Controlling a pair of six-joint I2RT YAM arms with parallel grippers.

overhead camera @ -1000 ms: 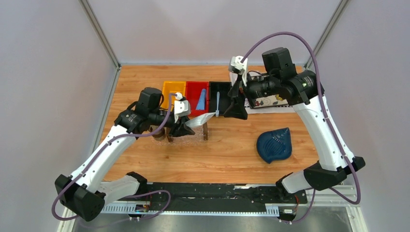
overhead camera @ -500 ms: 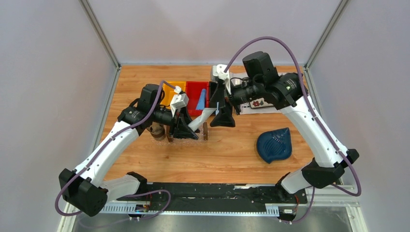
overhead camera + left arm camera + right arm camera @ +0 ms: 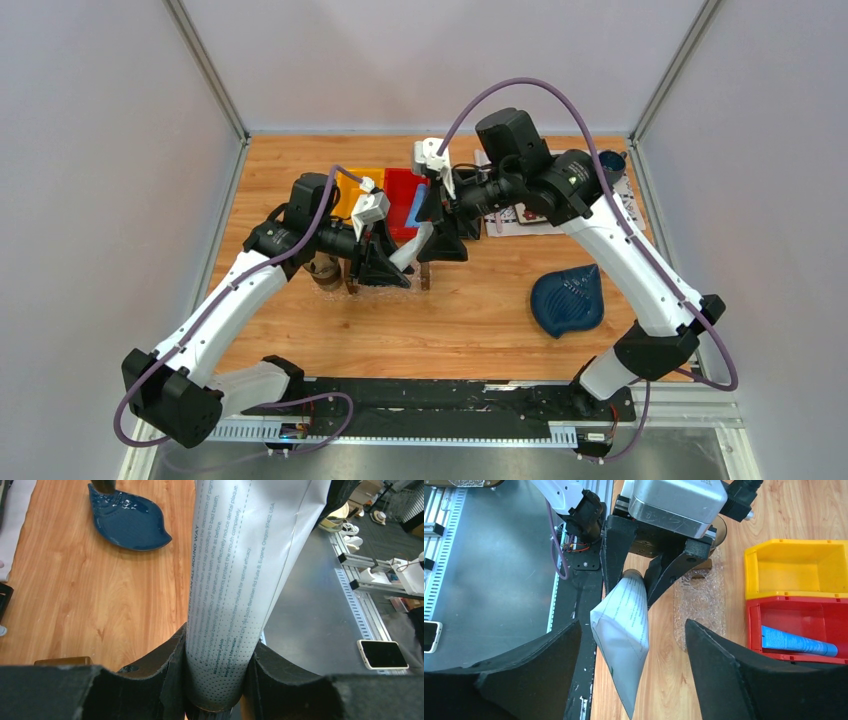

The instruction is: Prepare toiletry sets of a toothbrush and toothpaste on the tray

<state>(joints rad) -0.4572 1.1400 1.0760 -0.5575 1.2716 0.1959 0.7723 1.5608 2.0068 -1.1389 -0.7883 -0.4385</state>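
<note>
Clear tray (image 3: 700, 605) partly behind left gripper (image 3: 632, 582)

White-grey tube (image 3: 621, 625) with dark print, blue tube (image 3: 796, 642), red bin (image 3: 794, 601), yellow bin (image 3: 794, 570).

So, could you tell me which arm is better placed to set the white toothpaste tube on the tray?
Left, most likely. The left hand clamps the white toothpaste tube, with the tray just below it. The right hand is open, its fingers either side of the tube's crimped end, gripping nothing.

arms (image 3: 235, 295): white links, black joints | cables (image 3: 530, 83): purple | fingers (image 3: 724, 680): black
</note>
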